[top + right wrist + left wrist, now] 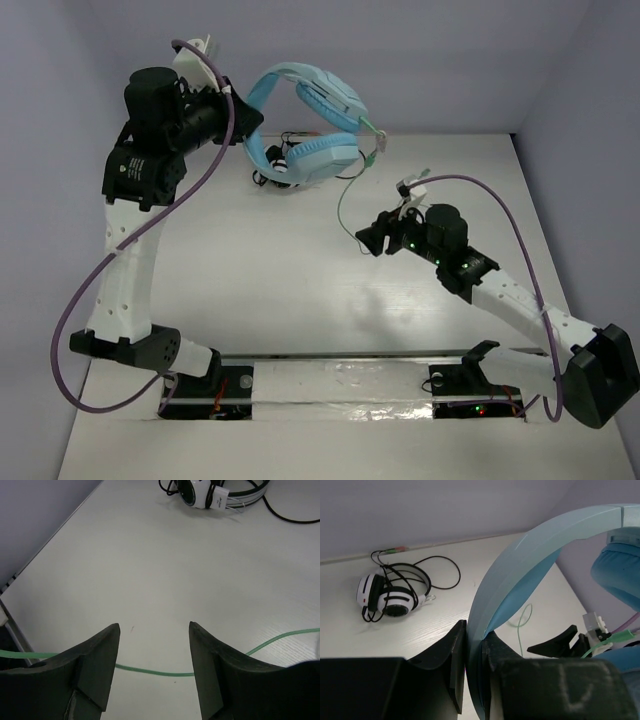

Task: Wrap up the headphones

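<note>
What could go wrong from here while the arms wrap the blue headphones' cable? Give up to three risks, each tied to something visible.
1. The right gripper stands open and the thin green cable only crosses the gap; closing may miss it.
2. The left gripper pinches the headphones by the band alone; a tug on the cable could twist them loose.
3. The black-and-white headphones lie on the table nearby; the green cable might snag on them.
</note>
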